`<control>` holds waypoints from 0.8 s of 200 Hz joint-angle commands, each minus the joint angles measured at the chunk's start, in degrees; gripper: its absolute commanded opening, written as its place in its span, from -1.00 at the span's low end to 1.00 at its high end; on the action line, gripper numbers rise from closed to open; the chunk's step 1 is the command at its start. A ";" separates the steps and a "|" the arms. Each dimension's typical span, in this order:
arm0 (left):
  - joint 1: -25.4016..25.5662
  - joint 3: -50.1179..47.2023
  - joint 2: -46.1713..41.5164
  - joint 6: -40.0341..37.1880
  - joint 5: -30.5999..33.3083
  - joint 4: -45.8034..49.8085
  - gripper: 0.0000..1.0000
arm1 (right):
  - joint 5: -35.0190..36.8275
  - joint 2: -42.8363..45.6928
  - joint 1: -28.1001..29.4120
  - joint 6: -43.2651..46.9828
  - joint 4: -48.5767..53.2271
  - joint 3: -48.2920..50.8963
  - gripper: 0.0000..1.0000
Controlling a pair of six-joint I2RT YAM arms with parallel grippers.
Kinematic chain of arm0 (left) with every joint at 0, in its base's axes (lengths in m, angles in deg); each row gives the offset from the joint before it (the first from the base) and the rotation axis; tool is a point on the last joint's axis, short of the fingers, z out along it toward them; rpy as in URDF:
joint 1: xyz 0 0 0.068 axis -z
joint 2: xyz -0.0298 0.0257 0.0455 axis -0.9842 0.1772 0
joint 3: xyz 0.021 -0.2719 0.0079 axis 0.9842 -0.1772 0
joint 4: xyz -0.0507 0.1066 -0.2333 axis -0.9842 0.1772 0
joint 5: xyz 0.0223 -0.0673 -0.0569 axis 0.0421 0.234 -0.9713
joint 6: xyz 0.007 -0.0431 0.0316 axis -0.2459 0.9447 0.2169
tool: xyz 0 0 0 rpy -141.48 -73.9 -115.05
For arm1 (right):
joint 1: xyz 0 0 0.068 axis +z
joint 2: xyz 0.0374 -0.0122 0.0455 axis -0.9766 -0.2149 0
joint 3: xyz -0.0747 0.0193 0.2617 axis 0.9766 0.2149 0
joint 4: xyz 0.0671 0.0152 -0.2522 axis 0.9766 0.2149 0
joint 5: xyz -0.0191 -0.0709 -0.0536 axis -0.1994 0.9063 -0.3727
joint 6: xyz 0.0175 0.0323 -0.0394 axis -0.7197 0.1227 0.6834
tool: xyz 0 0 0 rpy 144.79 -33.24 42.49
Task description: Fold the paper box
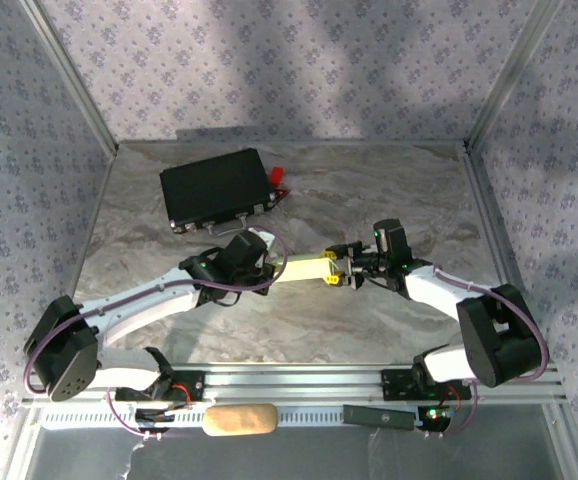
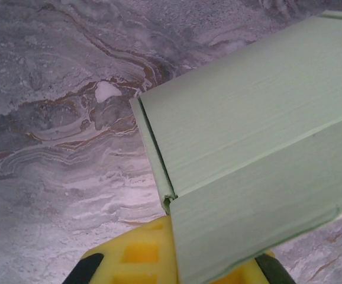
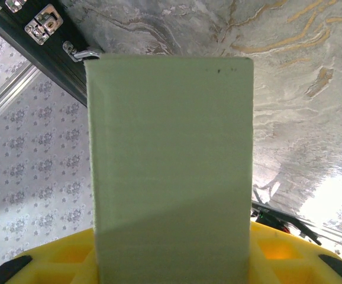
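While left end effector and right end effector each clamp opposite ends of pale light-green thin card box, mid grey marbled worktop, uneven pull may crease card or pop seam

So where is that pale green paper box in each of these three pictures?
Top external: the paper box is near the centre of the picture, crossways over the table.
Left wrist: the paper box fills the right half, rising from the yellow left fingers at the bottom.
Right wrist: the paper box stands in the centre, between the yellow right fingers.
Shared landmark: the grey marbled table behind it.
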 commanded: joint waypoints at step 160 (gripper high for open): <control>6.93 4.61 -11.50 -10.33 5.56 5.98 0.23 | -0.89 0.13 0.00 -1.19 -0.65 2.42 -0.31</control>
